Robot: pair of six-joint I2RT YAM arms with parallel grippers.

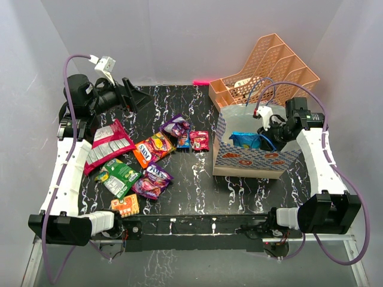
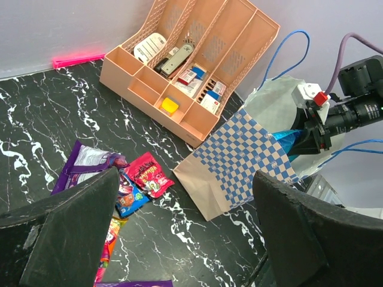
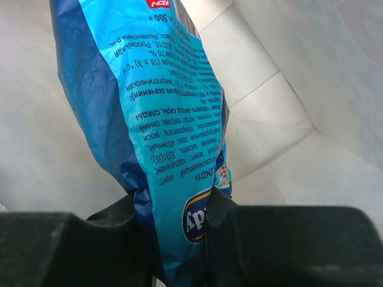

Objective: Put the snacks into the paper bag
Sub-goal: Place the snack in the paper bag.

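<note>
Paper bag (image 1: pixel 251 159), blue packet (image 1: pixel 245 140) held inside

A: How's your left arm sitting?
B: I have it folded at the far left, left gripper (image 1: pixel 136 98) gaping wide, aimed to the right.
A: And the right?
B: I've got it stretched forward, wrist bent inward, right gripper (image 1: pixel 267 133) pinched tight on a blue snack packet (image 3: pixel 161 119).

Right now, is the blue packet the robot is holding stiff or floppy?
Probably floppy: the blue packet wrinkles and folds where the right gripper pinches it. It is likely light too, since a pinch on one end seems enough to carry it. Its glossy foil might be a bit slippery.
</note>
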